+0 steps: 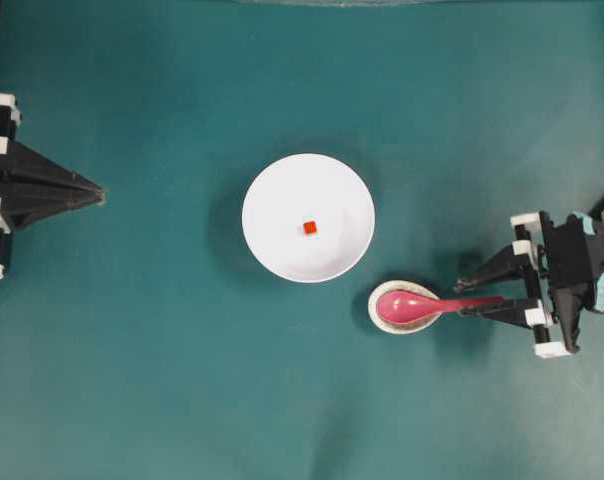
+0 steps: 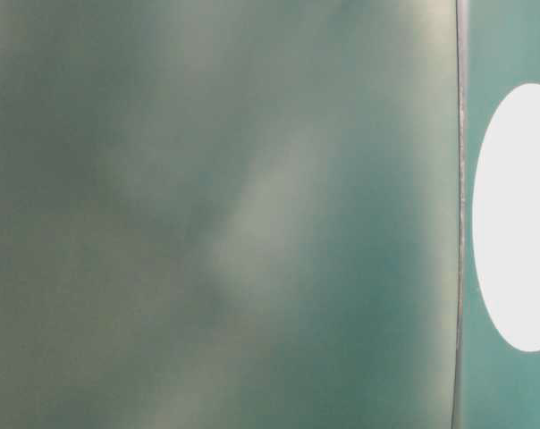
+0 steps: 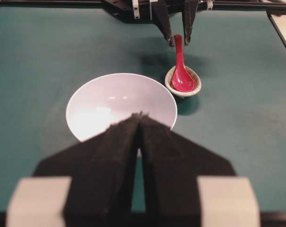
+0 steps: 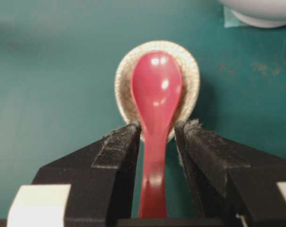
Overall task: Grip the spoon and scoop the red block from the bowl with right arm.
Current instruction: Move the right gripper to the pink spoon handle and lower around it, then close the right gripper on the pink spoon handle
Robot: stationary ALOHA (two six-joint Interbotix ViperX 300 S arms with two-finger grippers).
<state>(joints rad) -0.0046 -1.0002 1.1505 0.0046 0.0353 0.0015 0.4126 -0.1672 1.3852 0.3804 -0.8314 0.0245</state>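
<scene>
Presently, item one: right gripper (image 4: 157, 137), black fingers with white mounts and pale teal tape patches, jaws spread apart, one finger on each side of the spoon handle with a sliver of gap showing at either side, nothing clasped. Item two: glossy pink-magenta soup spoon (image 4: 156, 101), oval scoop resting in the small cream crackle-patterned egg-shaped dish (image 4: 124, 80), straight handle running back between the right fingers. Item three: round plain white bowl (image 1: 282, 200), standing at the middle of the table, just beside the dish and up-left of it in the overhead view, its edge close to the dish rim. Item four: tiny red-orange cube (image 1: 309, 228), lying on the bowl's floor near its centre, well apart from the spoon. Item five: left gripper (image 3: 140, 124), plain black fingers without tape, tips pressed together, holding nothing, parked at the table's left edge and pointing toward the bowl. Item six: dark teal table surface (image 1: 132, 380). Table-level view blurred; only a white oval at its right edge is legible.
</scene>
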